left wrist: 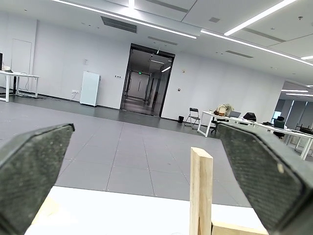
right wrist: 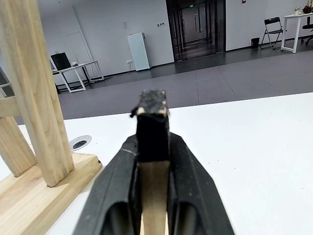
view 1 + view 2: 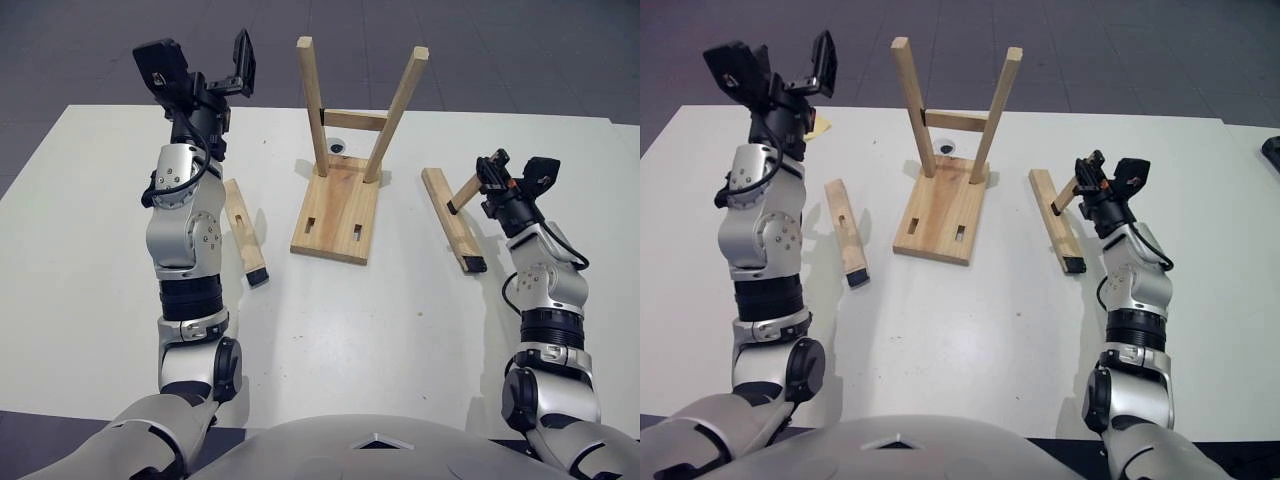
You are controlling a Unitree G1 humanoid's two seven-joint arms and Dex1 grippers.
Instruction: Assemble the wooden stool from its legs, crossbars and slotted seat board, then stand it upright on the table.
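Note:
The slotted seat board lies flat at mid-table with two legs standing up from its far end, joined by a crossbar. Two slots at its near end are bare. A loose leg lies to the left, another loose leg to the right. My right gripper is shut on a short wooden crossbar, its lower end in the right loose leg's slot. My left gripper is raised over the table's far left, open and holding nothing; its pads frame a leg top.
A round grey cable port sits in the white table behind the seat board. The near half of the table is bare. Grey floor lies beyond the far edge.

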